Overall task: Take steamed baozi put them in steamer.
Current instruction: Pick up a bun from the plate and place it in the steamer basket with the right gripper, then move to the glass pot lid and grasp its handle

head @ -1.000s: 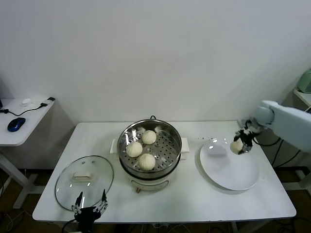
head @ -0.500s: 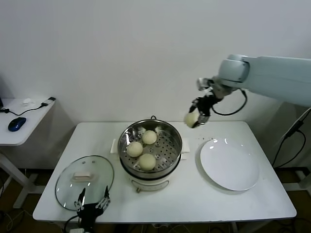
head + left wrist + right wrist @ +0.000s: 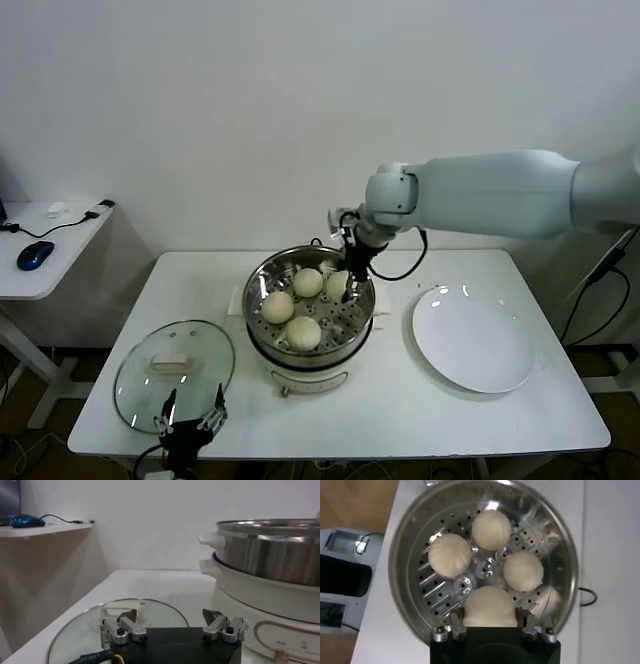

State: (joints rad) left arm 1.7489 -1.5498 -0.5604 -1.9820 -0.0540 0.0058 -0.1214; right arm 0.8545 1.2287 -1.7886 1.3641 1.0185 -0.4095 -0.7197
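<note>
Swung from above the plate (image 3: 470, 345), right gripper (image 3: 343, 283) fingers clamp a round baozi (image 3: 490, 606) over the steamer (image 3: 309, 302); left gripper (image 3: 187, 424) spread wide, idle.

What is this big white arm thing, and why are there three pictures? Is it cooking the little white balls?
It's a robot with two arms. One picture comes from a camera on its head; the other two from cameras on its wrists. On the white table stand a shiny steamer, an empty white plate and a glass lid. Three soft buns, called baozi, sit in the steamer: the first, second and third. The right gripper is over the steamer, pinching a fourth baozi. The left gripper waits, open, near the table's front edge by the lid.
</note>
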